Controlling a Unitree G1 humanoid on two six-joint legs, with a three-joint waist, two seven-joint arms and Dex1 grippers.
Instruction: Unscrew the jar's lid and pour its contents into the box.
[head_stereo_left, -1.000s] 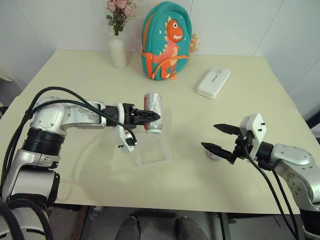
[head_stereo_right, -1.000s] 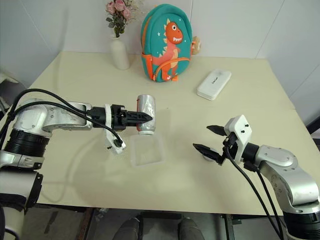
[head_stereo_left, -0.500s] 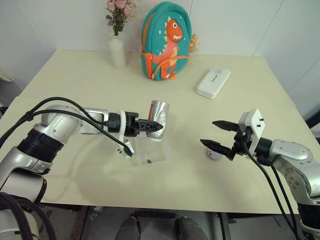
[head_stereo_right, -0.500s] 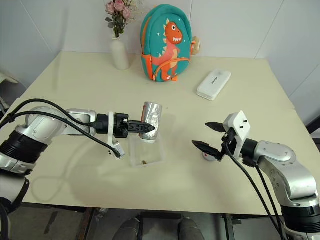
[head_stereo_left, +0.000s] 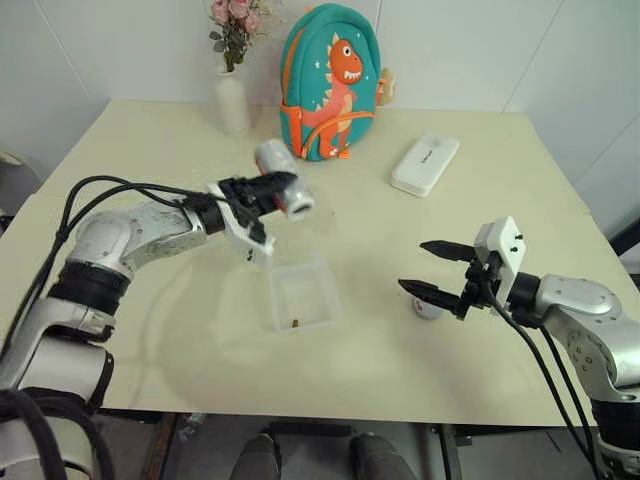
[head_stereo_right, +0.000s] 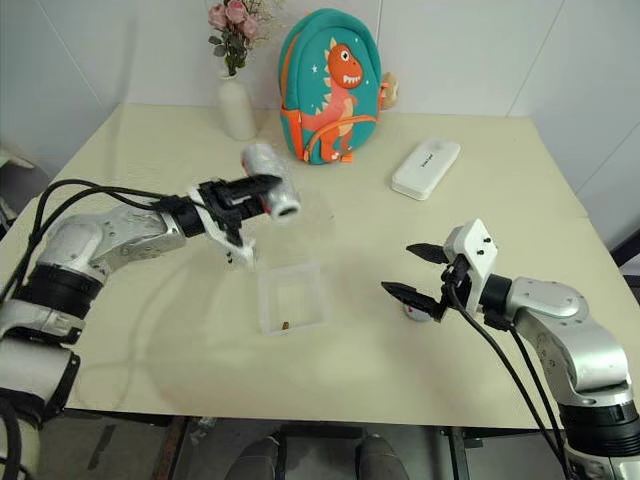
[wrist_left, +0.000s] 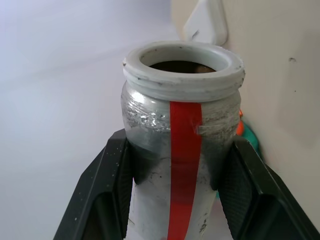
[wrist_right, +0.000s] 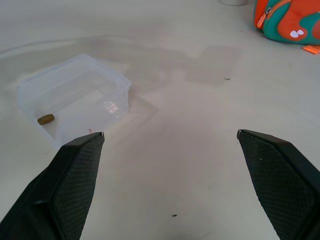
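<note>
My left gripper (head_stereo_left: 278, 184) is shut on the jar (head_stereo_left: 297, 202), a silver jar with a red stripe, held above the table behind and to the left of the box. The jar lies almost level. In the left wrist view its open white mouth (wrist_left: 183, 64) has no cap, and the black fingers (wrist_left: 107, 196) clamp its sides. The box (head_stereo_left: 305, 292), a shallow clear tray, holds the contents (head_stereo_left: 297, 322), one small brown piece, also seen as a brown pellet (wrist_right: 45, 119). My right gripper (head_stereo_left: 412, 265) hangs open over the lid (head_stereo_left: 428, 309), which rests on the table.
A teal dinosaur backpack (head_stereo_left: 330, 80) stands at the back of the table with a white flower vase (head_stereo_left: 232, 100) to its left. A white oblong case (head_stereo_left: 426, 165) lies at the back right. The table's front edge (head_stereo_left: 330, 408) runs well below the box, with bare table between.
The left gripper has carried the jar up, back and left, away from over the box, rolling it from mouth-down to nearly level. A brown piece now lies in the box. The right gripper stayed put.
</note>
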